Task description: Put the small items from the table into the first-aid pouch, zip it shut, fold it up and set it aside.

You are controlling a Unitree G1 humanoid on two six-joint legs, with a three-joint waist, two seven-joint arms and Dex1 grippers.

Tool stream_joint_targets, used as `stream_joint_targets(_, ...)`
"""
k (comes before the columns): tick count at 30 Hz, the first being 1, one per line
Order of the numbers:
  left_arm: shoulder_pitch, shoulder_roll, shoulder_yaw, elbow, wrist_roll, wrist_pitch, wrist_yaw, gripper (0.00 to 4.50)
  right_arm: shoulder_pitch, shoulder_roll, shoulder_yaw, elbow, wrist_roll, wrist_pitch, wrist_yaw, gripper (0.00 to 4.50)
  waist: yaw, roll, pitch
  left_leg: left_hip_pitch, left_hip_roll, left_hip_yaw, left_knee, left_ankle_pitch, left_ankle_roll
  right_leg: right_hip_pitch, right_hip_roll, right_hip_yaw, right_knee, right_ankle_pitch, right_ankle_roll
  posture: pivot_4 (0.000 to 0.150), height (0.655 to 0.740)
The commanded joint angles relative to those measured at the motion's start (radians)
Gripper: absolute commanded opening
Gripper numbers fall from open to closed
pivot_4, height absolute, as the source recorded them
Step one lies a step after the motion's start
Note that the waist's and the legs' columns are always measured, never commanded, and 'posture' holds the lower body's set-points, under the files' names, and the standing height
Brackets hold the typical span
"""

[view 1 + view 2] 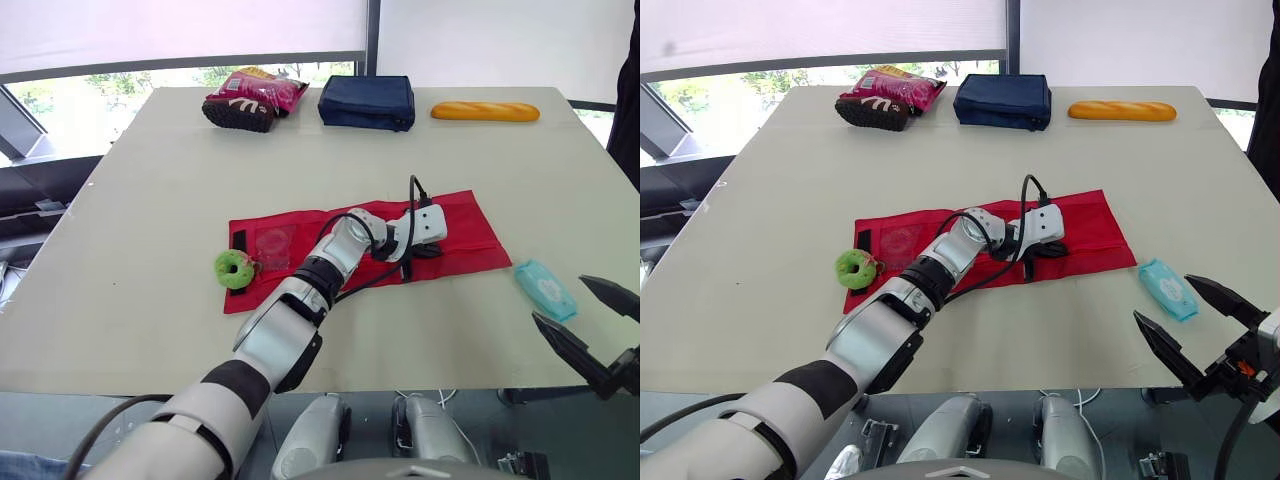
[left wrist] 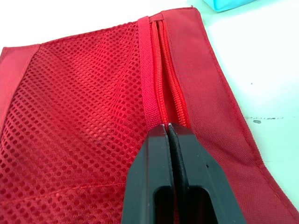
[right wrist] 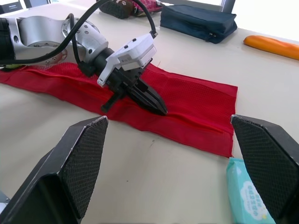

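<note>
- Left end effector [image 2: 170, 128] was pinched shut on the zipper [image 2: 163, 70] of the red pouch [image 1: 470, 235], mid-surface. Judged: gripping there to hold the pouch open for packing.
- Right end effector [image 3: 168, 122] was spread wide and empty, at the pouch's 4 o'clock beside the teal packet [image 1: 545, 288]. Probably about to grip the packet.
- Green ring [image 1: 234, 269] lay at the pouch's 9 o'clock end, not yet packed.
- Pull tab was hidden between the fingers; mesh-pocket contents unclear.

We look across a broad pale beige table [image 1: 150, 200] in soft even daylight, beyond it a window [image 1: 90, 95] with green foliage outside, a white roller blind [image 1: 180, 30] drawn low, a dark frame post [image 1: 372, 40], a white panel [image 1: 500, 40] beside it
</note>
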State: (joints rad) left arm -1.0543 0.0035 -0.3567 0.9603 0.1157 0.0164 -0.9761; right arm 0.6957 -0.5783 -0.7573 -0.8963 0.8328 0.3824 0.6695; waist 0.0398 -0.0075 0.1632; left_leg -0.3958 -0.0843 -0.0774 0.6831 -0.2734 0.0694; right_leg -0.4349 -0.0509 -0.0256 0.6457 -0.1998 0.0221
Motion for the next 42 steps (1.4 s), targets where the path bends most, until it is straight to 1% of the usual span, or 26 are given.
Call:
stream_joint_targets(1, -0.012, 0.021, 0.053, -0.059, -0.063, 0.019, -0.085, 0.05, 0.005, -0.01, -0.004, -0.023, -0.009, 0.001, -0.019, 4.5, -0.001, 0.0, 0.0, 0.0, 0.0, 0.0, 0.0, 0.0, 0.0, 0.0, 0.0, 0.0, 0.0, 0.0, 0.0, 0.15, 0.739)
stream_joint_targets(4, -0.003, 0.05, 0.063, -0.103, -0.089, 0.001, -0.16, 0.05, 0.027, 0.001, 0.005, -0.019, -0.035, 0.005, -0.024, 4.5, 0.0, 0.0, 0.0, 0.0, 0.0, 0.0, 0.0, 0.0, 0.0, 0.0, 0.0, 0.0, 0.0, 0.0, -0.001, 0.15, 0.739)
stream_joint_targets(6, 0.003, 0.066, 0.062, -0.119, -0.091, 0.003, -0.18, 0.05, 0.033, 0.006, 0.012, -0.015, -0.053, 0.0, -0.024, 4.5, 0.0, 0.0, 0.0, 0.0, 0.0, 0.0, 0.0, 0.0, 0.0, 0.0, 0.0, 0.0, 0.0, 0.002, -0.003, 0.15, 0.739)
stream_joint_targets(10, 0.021, 0.09, 0.056, -0.165, -0.1, 0.001, -0.221, 0.05, 0.029, 0.012, 0.027, 0.0, -0.084, -0.001, -0.042, 4.5, 0.0, 0.0, 0.0, 0.0, 0.0, 0.0, 0.0, 0.0, 0.0, 0.0, 0.0, 0.0, 0.0, 0.002, -0.003, 0.15, 0.739)
stream_joint_targets(13, 0.023, 0.098, 0.062, -0.2, -0.113, 0.022, -0.243, 0.05, 0.03, 0.005, 0.067, 0.04, -0.197, -0.012, -0.051, 4.5, 0.0, 0.0, 0.0, 0.0, 0.0, 0.0, 0.0, 0.0, -0.001, 0.0, 0.0, 0.0, 0.0, 0.002, -0.003, 0.15, 0.739)
stream_joint_targets(16, 0.02, 0.103, 0.058, -0.217, -0.116, 0.019, -0.266, 0.05, -0.047, -0.038, 0.129, 0.144, -0.292, -0.006, -0.069, 4.5, -0.001, 0.0, 0.0, 0.0, 0.0, 0.0, 0.0, 0.001, -0.002, 0.0, 0.0, 0.0, 0.0, 0.002, -0.003, 0.15, 0.739)
stream_joint_targets(20, 0.017, 0.102, 0.046, -0.213, -0.11, -0.002, -0.278, 0.05, -0.192, -0.109, 0.216, 0.301, -0.355, 0.04, -0.066, 4.5, -0.003, 0.0, 0.0, 0.0, 0.0, 0.001, 0.001, 0.002, -0.004, 0.0, 0.0, 0.001, 0.0, 0.002, -0.003, 0.15, 0.739)
stream_joint_targets(23, 0.01, 0.096, 0.046, -0.196, -0.103, -0.015, -0.27, 0.05, -0.305, -0.137, 0.271, 0.419, -0.392, 0.05, -0.07, 4.5, 0.0, 0.001, 0.0, 0.0, 0.0, 0.001, 0.001, 0.003, -0.004, 0.0, 0.0, 0.001, 0.0, 0.002, -0.004, 0.15, 0.739)
stream_joint_targets(25, 0.006, 0.094, 0.049, -0.188, -0.1, -0.017, -0.255, 0.05, -0.345, -0.166, 0.324, 0.486, -0.426, 0.074, -0.054, 4.5, 0.0, 0.001, 0.0, 0.0, 0.0, 0.0, 0.001, 0.003, -0.004, 0.0, 0.0, 0.0, 0.0, 0.002, -0.004, 0.15, 0.739)
stream_joint_targets(27, 0.011, 0.094, 0.049, -0.19, -0.1, -0.016, -0.247, 0.05, -0.382, -0.167, 0.354, 0.568, -0.434, 0.106, -0.056, 4.5, 0.0, 0.001, 0.0, -0.001, -0.001, 0.001, 0.001, 0.003, -0.004, 0.0, 0.0, 0.002, 0.0, 0.002, -0.004, 0.15, 0.739)
stream_joint_targets(31, 0.013, 0.092, 0.053, -0.196, -0.105, -0.007, -0.239, 0.05, -0.399, -0.15, 0.35, 0.626, -0.423, 0.123, -0.041, 4.5, 0.0, 0.001, -0.001, 0.0, 0.0, 0.001, 0.002, 0.003, -0.004, 0.0, 0.0, 0.001, 0.0, 0.002, -0.004, 0.15, 0.739)
stream_joint_targets(33, 0.014, 0.091, 0.053, -0.196, -0.106, -0.006, -0.234, 0.0, -0.409, -0.136, 0.34, 0.634, -0.415, 0.12, -0.044, 3.97, 0.0, 0.001, -0.001, 0.0, 0.0, 0.001, 0.002, 0.003, -0.004, 0.0, 0.0, 0.001, 0.0, 0.002, -0.004, 0.15, 0.739)
stream_joint_targets(34, 0.015, 0.09, 0.052, -0.195, -0.106, -0.006, -0.233, 0.0, -0.411, -0.133, 0.339, 0.634, -0.416, 0.116, -0.044, 3.77, 0.0, 0.001, -0.001, 0.0, 0.0, 0.001, 0.002, 0.003, -0.004, 0.0, 0.0, 0.001, 0.0, 0.003, -0.004, 0.15, 0.739)
stream_joint_targets(35, 0.016, 0.089, 0.052, -0.195, -0.106, -0.006, -0.232, 0.0, -0.411, -0.133, 0.339, 0.634, -0.419, 0.114, -0.043, 3.24, 0.0, 0.001, -0.001, 0.0, 0.0, 0.001, 0.002, 0.003, -0.004, 0.0, 0.0, 0.002, 0.0, 0.003, -0.004, 0.15, 0.739)
stream_joint_targets(36, 0.016, 0.088, 0.051, -0.194, -0.106, -0.007, -0.231, 0.0, -0.411, -0.134, 0.339, 0.634, -0.423, 0.112, -0.041, 2.84, 0.0, 0.001, -0.001, 0.0, 0.0, 0.001, 0.002, 0.003, -0.004, 0.0, 0.0, 0.002, 0.0, 0.003, -0.004, 0.15, 0.739)
stream_joint_targets(38, 0.016, 0.086, 0.051, -0.19, -0.106, -0.008, -0.231, 0.0, -0.412, -0.131, 0.337, 0.632, -0.425, 0.109, -0.043, 1.8, 0.0, 0.001, -0.001, 0.0, 0.0, 0.001, 0.002, 0.003, -0.004, 0.0, 0.0, 0.002, 0.0, 0.003, -0.004, 0.15, 0.739)
stream_joint_targets(39, 0.014, 0.085, 0.051, -0.186, -0.105, -0.009, -0.23, 0.0, -0.412, -0.13, 0.334, 0.63, -0.426, 0.106, -0.046, 1.37, 0.0, 0.001, -0.001, 0.0, 0.0, 0.001, 0.002, 0.003, -0.004, 0.0, 0.0, 0.002, 0.0, 0.003, -0.004, 0.15, 0.739)
stream_joint_targets(40, 0.012, 0.083, 0.051, -0.181, -0.105, -0.011, -0.229, 0.0, -0.408, -0.129, 0.328, 0.625, -0.427, 0.107, -0.049, 0.85, 0.0, 0.001, -0.001, 0.0, 0.0, 0.001, 0.002, 0.003, -0.004, 0.0, 0.0, 0.002, 0.0, 0.003, -0.003, 0.15, 0.739)
stream_joint_targets(41, 0.01, 0.082, 0.052, -0.178, -0.105, -0.012, -0.229, 0.0, -0.403, -0.129, 0.322, 0.618, -0.427, 0.11, -0.05, 0.43, 0.0, 0.001, -0.001, 0.0, 0.0, 0.001, 0.002, 0.003, -0.004, 0.0, 0.0, 0.002, 0.0, 0.003, -0.004, 0.15, 0.739)
stream_joint_targets(42, 0.008, 0.08, 0.053, -0.173, -0.105, -0.013, -0.228, 0.0, -0.389, -0.131, 0.308, 0.602, -0.421, 0.115, -0.048, 0.43, 0.0, 0.001, -0.001, 0.0, 0.0, 0.001, 0.002, 0.003, -0.004, 0.0, 0.0, 0.002, 0.0, 0.003, -0.003, 0.15, 0.739)
